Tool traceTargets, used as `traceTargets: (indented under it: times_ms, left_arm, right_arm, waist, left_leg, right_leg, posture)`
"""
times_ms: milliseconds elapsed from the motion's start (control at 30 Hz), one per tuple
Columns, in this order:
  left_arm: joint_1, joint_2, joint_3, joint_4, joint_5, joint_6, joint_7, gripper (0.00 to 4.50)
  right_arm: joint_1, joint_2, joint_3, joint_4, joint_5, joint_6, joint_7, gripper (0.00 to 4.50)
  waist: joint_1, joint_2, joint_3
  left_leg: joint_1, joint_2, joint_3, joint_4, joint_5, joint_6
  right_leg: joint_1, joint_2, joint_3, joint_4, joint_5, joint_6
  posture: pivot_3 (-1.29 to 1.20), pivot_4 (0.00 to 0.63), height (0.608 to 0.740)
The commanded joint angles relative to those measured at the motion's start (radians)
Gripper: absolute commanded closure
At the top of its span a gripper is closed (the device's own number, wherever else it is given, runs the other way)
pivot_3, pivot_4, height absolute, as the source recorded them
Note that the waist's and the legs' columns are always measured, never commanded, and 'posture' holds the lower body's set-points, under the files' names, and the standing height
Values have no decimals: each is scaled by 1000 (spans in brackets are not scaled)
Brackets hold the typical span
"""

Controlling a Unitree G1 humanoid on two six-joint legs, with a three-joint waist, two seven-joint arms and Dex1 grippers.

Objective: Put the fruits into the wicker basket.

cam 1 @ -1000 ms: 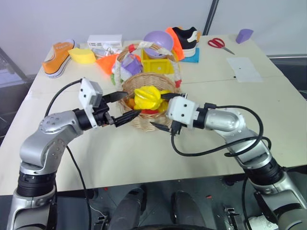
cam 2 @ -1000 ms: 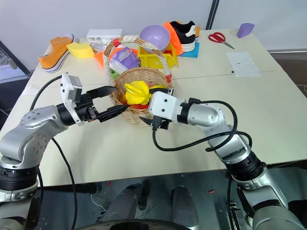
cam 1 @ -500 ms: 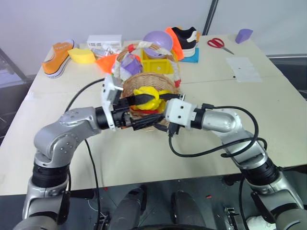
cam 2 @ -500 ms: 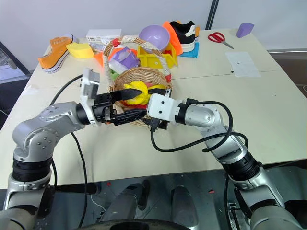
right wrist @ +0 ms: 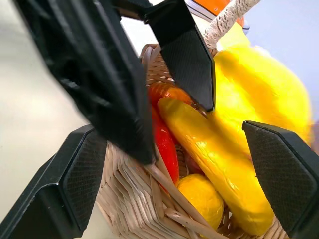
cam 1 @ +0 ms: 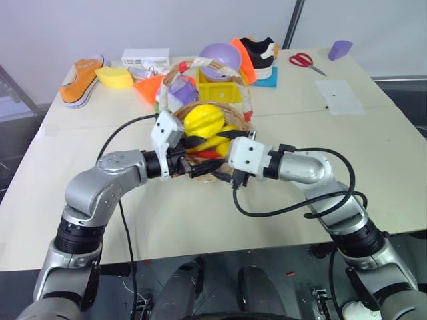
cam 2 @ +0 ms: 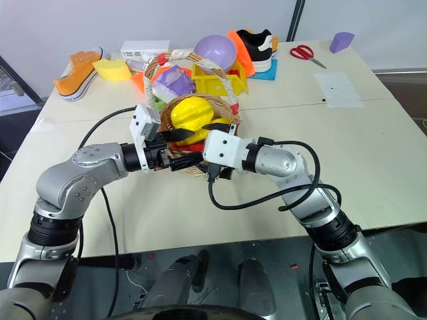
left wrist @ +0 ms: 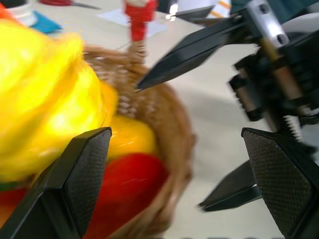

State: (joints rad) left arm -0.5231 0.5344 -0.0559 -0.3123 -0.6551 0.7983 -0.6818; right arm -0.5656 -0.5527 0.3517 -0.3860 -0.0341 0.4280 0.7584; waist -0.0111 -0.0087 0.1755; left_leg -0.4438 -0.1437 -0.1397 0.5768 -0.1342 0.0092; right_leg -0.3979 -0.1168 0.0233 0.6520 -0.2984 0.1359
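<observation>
Fruit, the star fruit [cam 1: 203, 119] and banana [right wrist: 214, 164], already lies heaped in the basket [cam 1: 235, 107] at frame centre, so the left gripper [cam 1: 193, 155] and right gripper [cam 1: 221, 156], both wide open and empty, flank its front rim.

left pincer [cam 1: 200, 159] open, aimed inward | right pincer [cam 1: 223, 155] open, facing it

Tan wicker basket [cam 1: 235, 113] with glossy yellow star fruit [cam 1: 203, 120], yellow banana [right wrist: 214, 164], something red [right wrist: 164, 144] inside. Lavender bowl [cam 1: 220, 57], orange shoe [cam 1: 80, 72], red scissors [cam 1: 303, 60], beige table [cam 1: 373, 147].
</observation>
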Motion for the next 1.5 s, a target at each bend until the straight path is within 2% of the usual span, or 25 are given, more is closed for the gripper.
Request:
traceTargets:
  times_ms: [33,267,367,500,833,933,1000,1067,1267,1400,1500]
  left_arm:
    - [20,19,100,-30,-27,-72,-47,0]
    - [86,85,204,-11,-24,-158,-125,0]
    - [118,110,224,-4,-4,-193,-146,0]
    - [152,124,230,-6,4,-216,-159,0]
    - [169,125,236,-18,-7,-220,-161,0]
    - [219,150,250,-43,-12,-217,-185,0]
    - [246,160,260,-53,-12,-220,-188,0]
    - [268,166,274,-64,-16,-219,-186,0]
    - [292,165,282,-80,-18,-214,-173,0]
    - [276,157,271,-78,-17,-215,-168,0]
    - [256,149,255,-73,-21,-216,-170,0]
  right_arm:
    - [12,-5,-70,-62,50,14,15,81]
    - [71,21,-222,-129,223,138,10,81]
    - [103,33,-339,-123,315,223,-20,81]
    - [119,51,-417,-91,376,275,-65,81]
    - [-41,176,-416,185,374,231,-196,81]
    - [-98,231,-427,293,371,195,-236,81]
    - [-110,244,-433,319,381,193,-243,586]
    - [-109,246,-432,322,386,188,-244,1313]
    - [-104,241,-464,285,411,195,-270,4417]
    - [-87,187,-540,215,447,214,-290,4417]
    - [-45,69,-685,158,474,241,-303,4417]
  waist:
    - [0,0,0]
    - [0,0,0]
    - [2,0,0]
    - [2,0,0]
    - [-4,0,0]
    - [-5,1,0]
    - [-5,1,0]
    - [0,1,0]
    - [-1,1,0]
    - [2,2,1]
    - [6,2,1]
  left_leg:
    - [0,0,0,0,0,0]
    - [0,0,0,0,0,0]
    - [0,0,0,0,0,0]
    - [0,0,0,0,0,0]
    - [0,0,0,-1,0,0]
    - [0,0,0,-1,0,0]
    - [0,0,0,-2,0,0]
    - [0,0,0,-2,0,0]
    - [0,0,0,-2,0,0]
    - [-1,0,0,-2,0,0]
    - [-2,0,0,-2,0,0]
  right_leg:
    - [0,0,0,0,0,0]
    - [0,0,0,0,0,0]
    - [0,-1,0,0,0,-1]
    - [0,-1,0,-1,-2,-3]
    - [-1,0,0,0,0,-1]
    - [-1,0,0,0,0,0]
    - [-2,0,0,0,0,0]
    - [-2,0,0,0,0,0]
    - [-2,0,1,0,0,-1]
    - [-3,0,0,0,0,-1]
    - [-4,0,0,0,0,-1]
  posture:
    - [0,150,740]
    - [0,150,740]
    - [0,150,740]
    - [0,150,740]
    - [0,150,740]
    - [0,150,740]
    - [0,150,740]
    - [0,150,740]
    - [0,150,740]
    - [0,150,740]
    - [0,150,740]
